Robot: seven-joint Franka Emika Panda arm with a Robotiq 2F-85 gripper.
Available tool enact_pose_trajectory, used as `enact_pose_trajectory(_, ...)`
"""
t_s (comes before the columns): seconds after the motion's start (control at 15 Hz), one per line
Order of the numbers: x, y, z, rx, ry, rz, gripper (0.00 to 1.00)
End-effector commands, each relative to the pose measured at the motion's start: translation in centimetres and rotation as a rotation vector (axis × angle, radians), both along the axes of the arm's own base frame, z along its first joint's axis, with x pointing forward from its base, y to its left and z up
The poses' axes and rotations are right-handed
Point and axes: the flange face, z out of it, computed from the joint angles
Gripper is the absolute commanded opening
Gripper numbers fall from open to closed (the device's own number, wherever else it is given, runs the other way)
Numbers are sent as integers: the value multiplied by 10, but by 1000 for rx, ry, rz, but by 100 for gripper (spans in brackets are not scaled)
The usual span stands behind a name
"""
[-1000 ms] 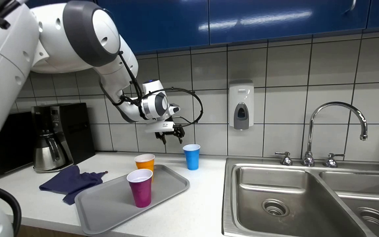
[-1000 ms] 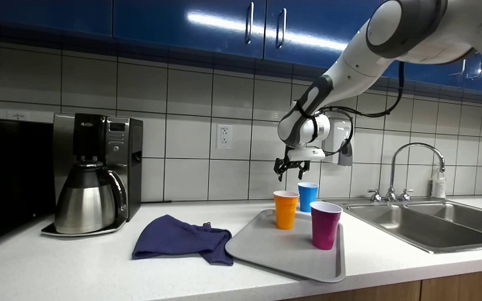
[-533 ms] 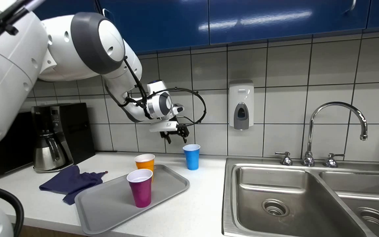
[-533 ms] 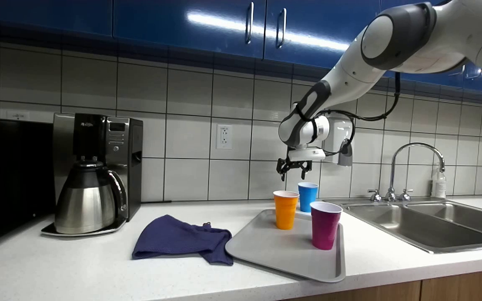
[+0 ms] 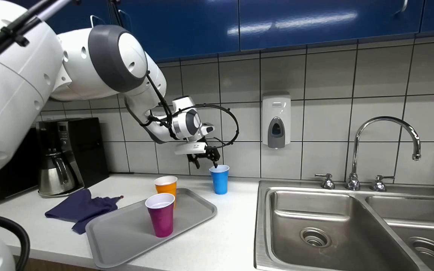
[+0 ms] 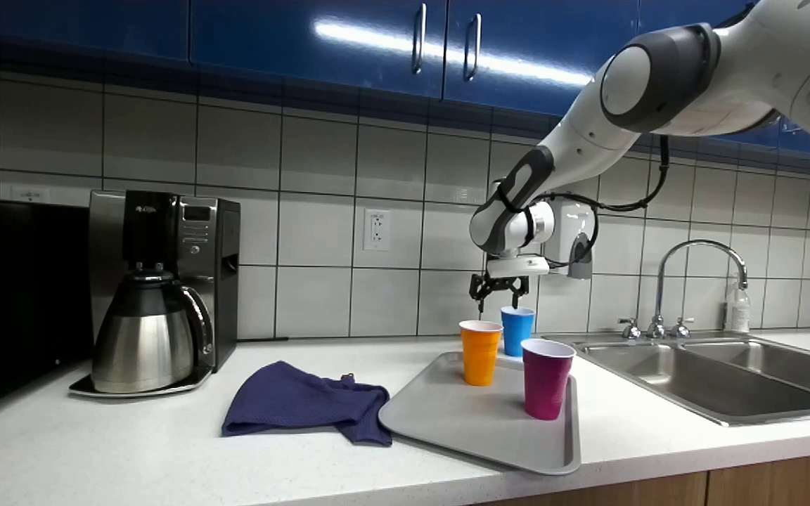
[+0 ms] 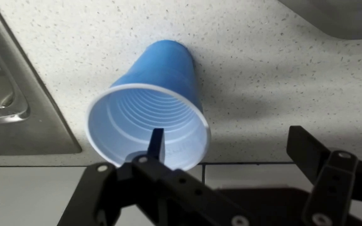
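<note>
My gripper (image 7: 227,131) is open with nothing between its fingers. A blue cup (image 7: 168,66) with a white inside stands upright on the counter. In the wrist view one of the fingers (image 7: 157,142) overlaps the cup's mouth; the other is well off to the side, over the counter. In both exterior views the gripper (image 5: 206,166) (image 6: 498,308) points down, with one fingertip at about the blue cup's (image 5: 220,182) (image 6: 517,336) rim. I cannot tell whether it dips inside. An orange cup (image 5: 167,187) (image 6: 479,357) and a purple cup (image 5: 162,218) (image 6: 545,383) stand on a grey tray (image 5: 126,233).
A steel sink (image 5: 262,226) with a faucet (image 5: 354,150) is beside the blue cup. A tiled wall (image 5: 239,158) with a soap dispenser (image 5: 276,120) rises close behind. A dark blue cloth (image 6: 299,400) and a coffee maker (image 6: 155,295) are on the side of the tray away from the sink.
The arm has moved down and toward the blue cup, bringing one fingertip to its rim. The gripper has stayed open. The cups, tray and cloth have not moved.
</note>
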Motion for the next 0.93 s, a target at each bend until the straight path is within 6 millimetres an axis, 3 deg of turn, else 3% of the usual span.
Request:
enact_pose_trajectory(0.0,6,-3,-3,0,18,-33,100)
enact_pose_trajectory(0.87,8,-10,-23,-9,45,-51,100)
